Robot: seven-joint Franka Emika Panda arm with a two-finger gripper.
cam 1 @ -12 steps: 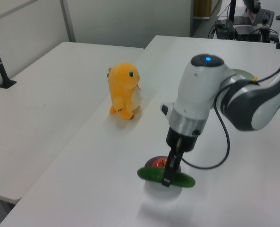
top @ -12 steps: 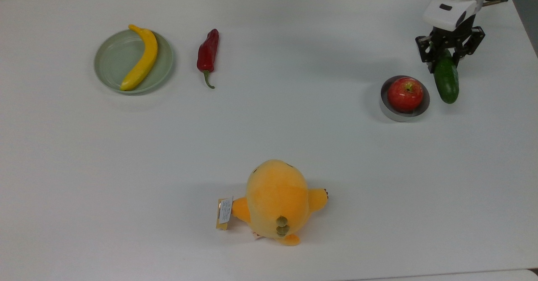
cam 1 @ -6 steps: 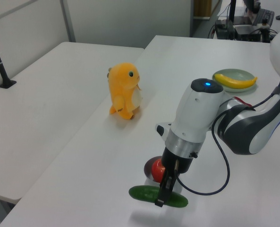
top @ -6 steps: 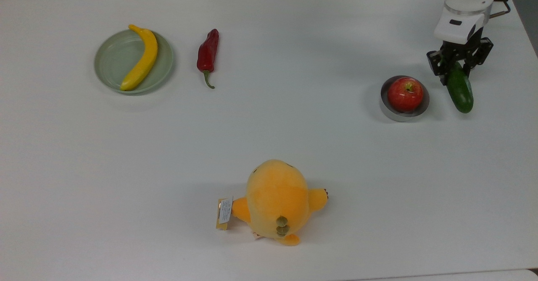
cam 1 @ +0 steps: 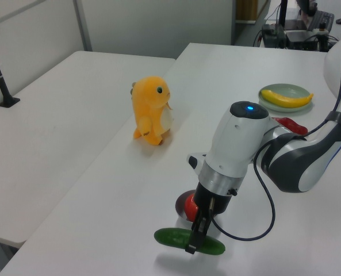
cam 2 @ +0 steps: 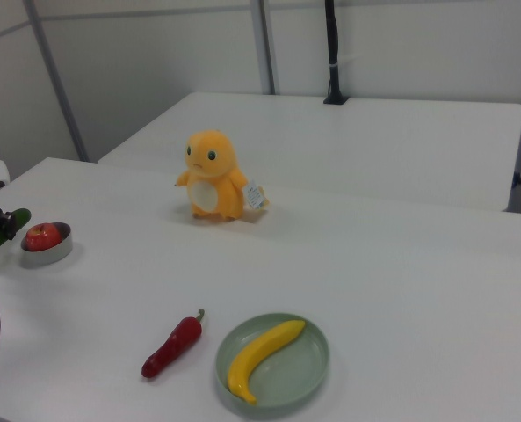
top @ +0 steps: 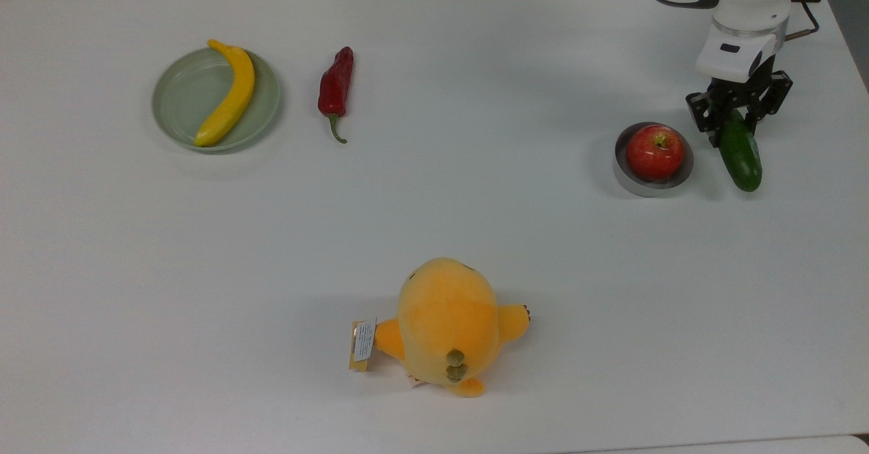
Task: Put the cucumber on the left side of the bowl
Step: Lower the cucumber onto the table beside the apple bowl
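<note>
Now the hand point(top: 736, 120) clamps the cucumber point(top: 741, 155) near its middle, carrying it just beside the bowl point(top: 652, 180), at the top view's right, ready for placement.

We see even, bright, diffuse light, seemingly from overhead. The white table point(top: 434, 237) shows mild sheen without hard glare. Shadows fall soft and faint under the plush toy point(top: 448, 325) and bowl point(top: 653, 181). Focus slightly soft throughout; top view's corners dim slightly.

Dark green cucumber point(top: 741, 159), grey bowl point(top: 653, 182) with red apple point(top: 654, 151), yellow banana point(top: 228, 94) on pale green plate point(top: 178, 98), red chili point(top: 336, 87), orange plush point(top: 445, 324), white table point(top: 434, 237).
</note>
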